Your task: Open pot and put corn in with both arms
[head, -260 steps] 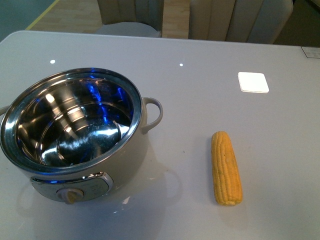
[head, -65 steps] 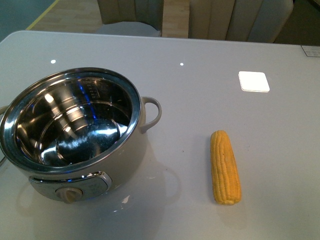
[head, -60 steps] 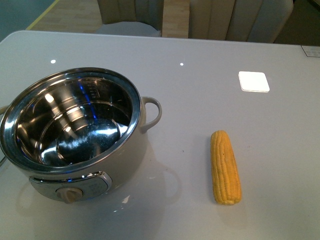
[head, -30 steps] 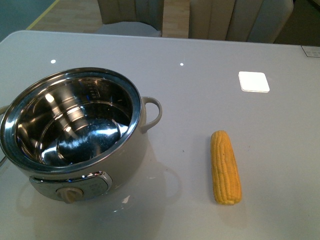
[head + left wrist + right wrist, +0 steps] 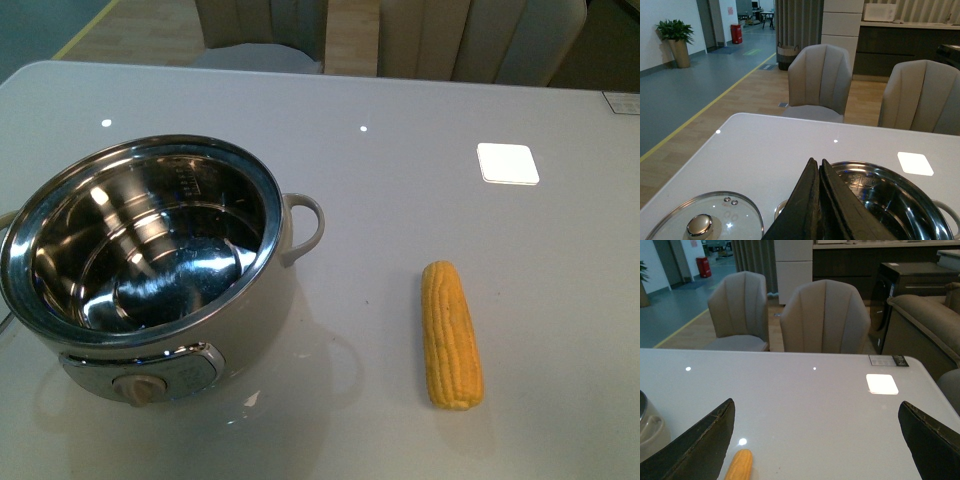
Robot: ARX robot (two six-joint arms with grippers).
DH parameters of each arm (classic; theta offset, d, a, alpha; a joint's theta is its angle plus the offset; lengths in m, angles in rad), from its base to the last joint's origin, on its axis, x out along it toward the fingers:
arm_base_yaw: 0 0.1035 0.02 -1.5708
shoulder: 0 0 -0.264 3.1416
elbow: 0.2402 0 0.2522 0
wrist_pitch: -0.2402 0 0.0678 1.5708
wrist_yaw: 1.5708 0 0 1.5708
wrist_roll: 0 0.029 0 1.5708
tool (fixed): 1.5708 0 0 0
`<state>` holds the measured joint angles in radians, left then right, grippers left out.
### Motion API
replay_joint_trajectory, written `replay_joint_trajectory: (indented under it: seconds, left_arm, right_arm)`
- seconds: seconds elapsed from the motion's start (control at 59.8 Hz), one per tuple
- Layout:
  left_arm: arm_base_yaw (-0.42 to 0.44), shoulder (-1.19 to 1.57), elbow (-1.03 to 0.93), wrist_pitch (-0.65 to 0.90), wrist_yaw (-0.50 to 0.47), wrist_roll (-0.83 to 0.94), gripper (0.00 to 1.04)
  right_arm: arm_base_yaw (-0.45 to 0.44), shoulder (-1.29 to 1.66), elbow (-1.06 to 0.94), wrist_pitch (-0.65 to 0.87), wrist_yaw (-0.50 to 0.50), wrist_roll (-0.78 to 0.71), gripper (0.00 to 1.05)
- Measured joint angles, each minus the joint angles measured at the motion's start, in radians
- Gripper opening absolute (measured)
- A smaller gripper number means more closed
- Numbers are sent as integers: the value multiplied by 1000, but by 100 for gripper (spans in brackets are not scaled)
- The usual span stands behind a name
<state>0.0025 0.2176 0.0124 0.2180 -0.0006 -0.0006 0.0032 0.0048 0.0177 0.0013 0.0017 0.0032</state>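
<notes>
Standing open on the worktop point(image 5: 400, 180), the pot point(image 5: 255, 320) showed its steel interior, its glass lid point(image 5: 705, 220) lying beside it. The corn point(image 5: 451, 335) lay flat at the pot's three o'clock, well apart. The left claw point(image 5: 818, 162) was pressed closed short of the pot; the right claw point(image 5: 816, 403) gaped wide well away from the corn.

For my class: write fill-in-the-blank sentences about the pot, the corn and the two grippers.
The corn lies on the ___, outside the pot.
Inside, the pot is ___.
The left gripper, fingers together, is ___.
The right gripper, fingers wide apart, is ___.
Missing: table, empty, shut, open.
</notes>
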Motion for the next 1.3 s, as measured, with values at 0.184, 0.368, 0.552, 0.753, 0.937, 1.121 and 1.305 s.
replay_joint_trajectory:
  seconds: [0.184, 0.368, 0.552, 0.753, 0.937, 1.121, 1.305]
  left_arm:
    - [0, -42, 0, -42, 0, 0, 3]
    - [0, -206, 0, -213, 0, 0, 3]
    - [0, -211, 0, -217, 0, -1, 10]
    - [0, -212, 0, -217, 0, -1, 46]
    - [0, -212, 0, -218, 0, -1, 75]
    - [0, -212, 0, -218, 0, 1, 99]
    - [0, -212, 0, -218, 0, 0, 98]
  right_arm:
    - [0, 0, 0, 0, 0, 0, 96]
    - [0, 0, 0, 0, 0, 0, 96]
    - [0, 0, 0, 0, 0, 0, 96]
    - [121, 315, 149, -320, 270, 238, 96]
    - [295, 709, 188, -111, 409, 425, 96]
    - [391, 1093, 250, 112, 414, 475, 96]
    - [422, 1465, 321, 305, 359, 473, 96]
